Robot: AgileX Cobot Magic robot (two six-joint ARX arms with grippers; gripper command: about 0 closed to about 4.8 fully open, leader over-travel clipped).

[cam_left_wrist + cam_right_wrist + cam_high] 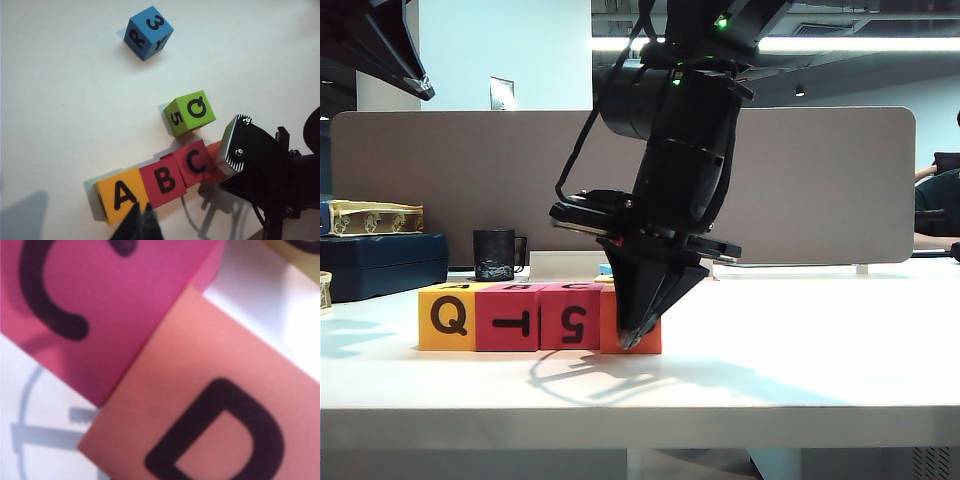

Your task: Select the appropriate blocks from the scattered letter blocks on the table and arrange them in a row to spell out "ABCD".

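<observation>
Bright, even light falls from a ceiling strip lamp (840,45) at two o'clock in the exterior view, glaring slightly. The table (800,340) is near overexposed; a soft arm shadow pools at six o'clock below the right gripper (638,335). The left wrist view is sharp, shadows trailing toward seven o'clock. The right wrist view is only slightly soft, with a blown-out white patch at two o'clock
</observation>
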